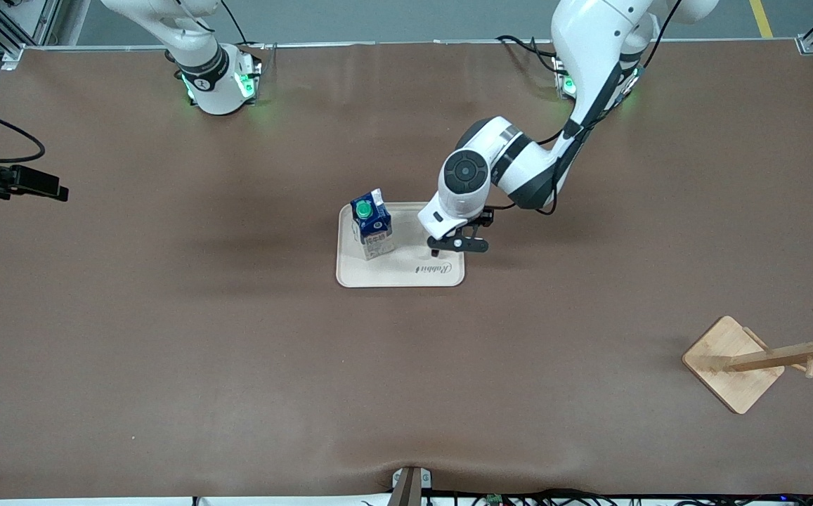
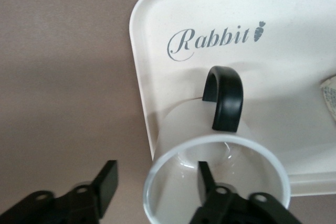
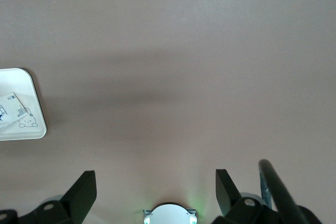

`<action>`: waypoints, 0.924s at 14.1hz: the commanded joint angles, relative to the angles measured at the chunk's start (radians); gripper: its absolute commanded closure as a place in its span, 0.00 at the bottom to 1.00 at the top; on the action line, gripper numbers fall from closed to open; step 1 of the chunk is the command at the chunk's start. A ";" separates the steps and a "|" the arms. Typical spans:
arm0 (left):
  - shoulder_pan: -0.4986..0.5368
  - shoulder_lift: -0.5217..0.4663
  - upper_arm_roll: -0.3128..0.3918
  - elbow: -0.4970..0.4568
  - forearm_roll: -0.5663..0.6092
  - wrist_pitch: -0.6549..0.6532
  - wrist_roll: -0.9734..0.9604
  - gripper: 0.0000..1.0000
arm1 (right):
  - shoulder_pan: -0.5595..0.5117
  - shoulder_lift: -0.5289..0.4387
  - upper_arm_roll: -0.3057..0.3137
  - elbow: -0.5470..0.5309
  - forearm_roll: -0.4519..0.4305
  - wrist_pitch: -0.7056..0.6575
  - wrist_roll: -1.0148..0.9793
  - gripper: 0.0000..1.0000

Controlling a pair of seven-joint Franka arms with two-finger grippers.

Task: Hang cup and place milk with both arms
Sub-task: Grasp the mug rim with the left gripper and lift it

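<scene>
- Left wrist view shows the cup (image 2: 220,182), white w/ black handle (image 2: 224,98), standing on the tray (image 2: 142,77) at its edge; front view hides the cup under the left arm.
- Left tool (image 2: 157,187) spread wide: one finger (image 2: 206,177) inside the cup's mouth, the other (image 2: 107,179) outside the wall, over bare counter (image 1: 167,337). Not yet pinching.
- Milk (image 1: 372,225) upright on the tray, toward the right arm's end of it, apart from the left tool.
- Right tool (image 3: 155,192) spread, holding nothing, over bare counter well away from the tray; right arm waits.
- Brown counter; wooden rack (image 1: 771,358) well apart from the tray, nearer the front cam, toward left arm's end.
</scene>
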 commanded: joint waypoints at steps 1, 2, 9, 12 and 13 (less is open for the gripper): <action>-0.003 -0.003 -0.002 0.012 0.005 0.005 0.002 0.79 | -0.016 0.016 0.011 -0.001 0.023 0.013 0.007 0.00; -0.003 -0.003 -0.002 0.012 0.005 0.005 0.004 0.94 | -0.014 0.034 0.011 -0.001 0.043 0.016 0.010 0.00; 0.008 -0.029 -0.002 0.038 0.011 -0.024 0.020 1.00 | 0.062 0.059 0.014 -0.028 0.132 0.040 0.244 0.00; 0.041 -0.096 0.000 0.114 0.009 -0.181 0.033 1.00 | 0.124 0.059 0.014 -0.036 0.133 0.042 0.365 0.00; 0.067 -0.116 0.000 0.145 0.011 -0.243 0.037 1.00 | 0.145 0.059 0.014 -0.040 0.132 0.042 0.422 0.00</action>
